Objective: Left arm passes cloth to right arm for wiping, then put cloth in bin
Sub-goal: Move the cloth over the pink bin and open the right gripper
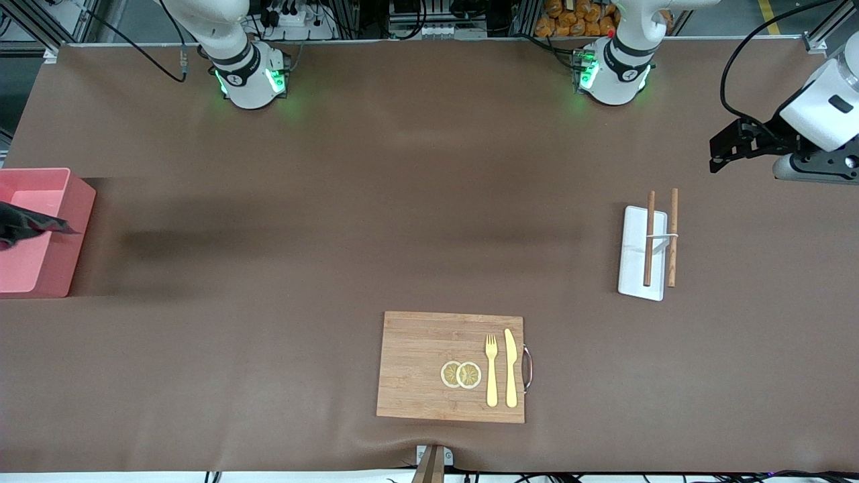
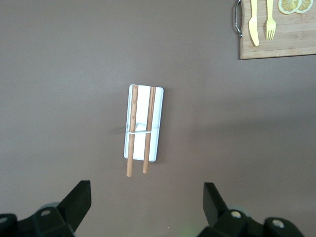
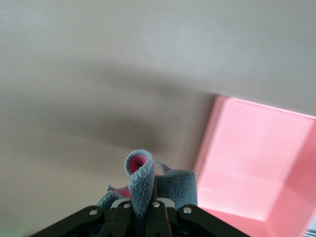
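The bin (image 1: pixel 41 231) sits at the right arm's end of the table, well apart from the board (image 1: pixel 429 365), which lies nearer the front camera, and from the white tray (image 1: pixel 636 258) at the left arm's end. The right gripper (image 3: pixel 148 210) is over the bin's edge, clenched on the cloth (image 3: pixel 148 185), which hangs over the bin. The left gripper (image 2: pixel 147 200) waits above the table beside the tray, fingers (image 2: pixel 79 197) spread and holding nothing.

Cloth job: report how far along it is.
Handover looks done: the left gripper is open and empty above the white tray. In hand: the right gripper holds the cloth over the bin. Left: dropping it in. Whether wiping happened cannot be told.
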Robot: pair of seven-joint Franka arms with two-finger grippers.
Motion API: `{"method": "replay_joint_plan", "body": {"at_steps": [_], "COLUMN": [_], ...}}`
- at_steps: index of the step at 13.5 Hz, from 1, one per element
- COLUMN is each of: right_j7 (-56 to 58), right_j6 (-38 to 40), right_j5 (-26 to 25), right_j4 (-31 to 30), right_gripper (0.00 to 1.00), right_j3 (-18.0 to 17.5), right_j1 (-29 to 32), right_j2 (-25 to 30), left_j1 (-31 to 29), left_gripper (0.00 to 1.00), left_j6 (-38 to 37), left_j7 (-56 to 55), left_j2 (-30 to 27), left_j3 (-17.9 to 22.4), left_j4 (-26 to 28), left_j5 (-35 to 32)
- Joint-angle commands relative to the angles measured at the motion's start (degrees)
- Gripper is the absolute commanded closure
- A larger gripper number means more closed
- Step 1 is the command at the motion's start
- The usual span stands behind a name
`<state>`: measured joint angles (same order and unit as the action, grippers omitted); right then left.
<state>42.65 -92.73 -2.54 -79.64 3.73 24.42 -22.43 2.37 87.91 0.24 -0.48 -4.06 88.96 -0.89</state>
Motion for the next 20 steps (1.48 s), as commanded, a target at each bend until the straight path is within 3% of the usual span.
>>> {"method": "replay_joint_plan", "body": {"at_steps": [1, 4, 8, 9, 10, 14, 16, 20], "right_j7": [7.68, 11.74, 15.87, 15.97, 16.06, 17.46, 17.91, 9.42], "right_j6": [0.45, -7.17, -17.28, -19.39, -21.85, -23.28, -23.11, -14.87], "right_j5": [-3.43, -4.84, -3.88, -3.62, -3.35, -2.21, -0.63, -0.45], "right_j4": [3.52, 3.35, 3.35, 3.35, 3.09, 3.52, 3.7, 3.62], "right_gripper": [1.0, 1.0, 1.0, 0.75, 0.01, 0.0, 0.0, 0.0], "right_j3": [-1.27, -1.27, -1.36, -1.45, -1.45, -1.88, -3.72, -6.72], "right_j1": [4.48, 8.09, 11.61, 12.31, 12.4, 12.84, 12.23, 6.54], "right_j2": [-1.12, -4.8, -13.85, -15.96, -17.02, -16.69, -15.2, -9.76], "left_j1": [-0.61, -0.61, -0.7, -0.61, -0.61, -0.7, -0.53, -0.61], "left_gripper": [0.0, 0.0, 0.0, 0.0, 0.0, 0.0, 0.0, 0.0], "left_j6": [0.51, 0.59, 0.77, 0.86, 1.03, 1.03, 1.03, 1.3], "left_j7": [-0.16, -0.16, -0.16, -0.16, -0.16, -0.42, -0.42, -0.42], "left_j2": [0.4, 0.66, 0.75, 0.75, 0.83, 0.83, 0.75, 0.75], "left_j3": [-0.07, 0.02, 0.11, 0.11, 0.11, 0.11, 0.02, 0.11], "left_j4": [-0.27, -0.19, -0.27, -0.27, -0.27, -0.19, -0.27, -0.27], "left_j5": [0.81, 0.72, 0.63, 0.46, 0.45, 0.45, 0.63, 0.63]}}
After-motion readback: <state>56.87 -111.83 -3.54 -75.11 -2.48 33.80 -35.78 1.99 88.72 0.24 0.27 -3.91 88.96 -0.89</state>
